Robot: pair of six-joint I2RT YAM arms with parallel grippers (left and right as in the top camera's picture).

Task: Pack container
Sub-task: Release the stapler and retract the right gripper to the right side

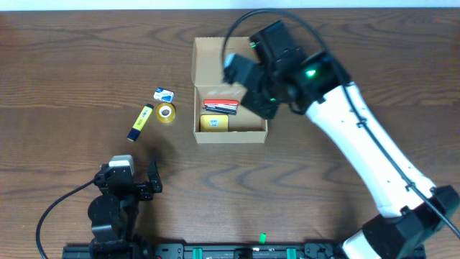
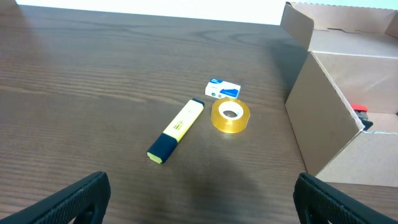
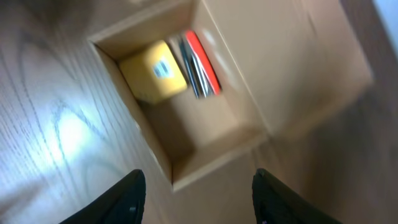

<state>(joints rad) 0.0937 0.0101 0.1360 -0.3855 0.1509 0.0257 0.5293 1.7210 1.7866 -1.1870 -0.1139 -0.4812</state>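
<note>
Worktop [image 1: 72, 57], one, carrying: cardboard box [image 1: 230, 137], one; yellow highlighter [image 1: 140, 121], one; roll of clear tape [image 1: 166, 113], one; small blue-and-white packet [image 1: 164, 94], one. Inside the cardboard box: little yellow box [image 1: 214, 123], one; red-and-black item [image 1: 221, 106], entered as one, though whether it is a single piece cannot be told. Grippers, two: left gripper [image 2: 202, 186], right gripper [image 3: 202, 186].

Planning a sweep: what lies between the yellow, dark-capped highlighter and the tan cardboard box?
A yellow tape roll, with a small blue-and-white packet beside it; the left wrist view shows it best.
</note>
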